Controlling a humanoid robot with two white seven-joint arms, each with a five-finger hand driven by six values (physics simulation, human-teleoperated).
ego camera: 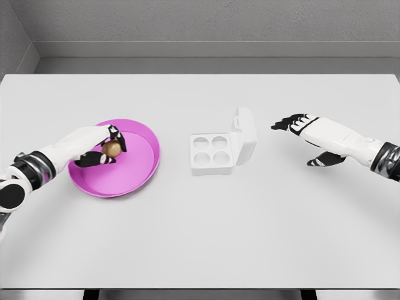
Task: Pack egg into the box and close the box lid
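Left hand point(100, 149) curls fingers around the brown egg point(113, 149) inside the pink plate point(144, 172) (grasp looks closed on it). Box point(214, 150) sits well to the egg's right, lid point(245, 134) up, 4 cups bare. Right hand point(303, 128), flat and spread, hovers beside the lid, nearer to close it.

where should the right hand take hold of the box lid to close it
By the lid's free outer edge, coming from the right. It stands open and nearly upright on the egg box's right side, hinged there, so the right hand, open just beyond it, can push it leftward over the cups.
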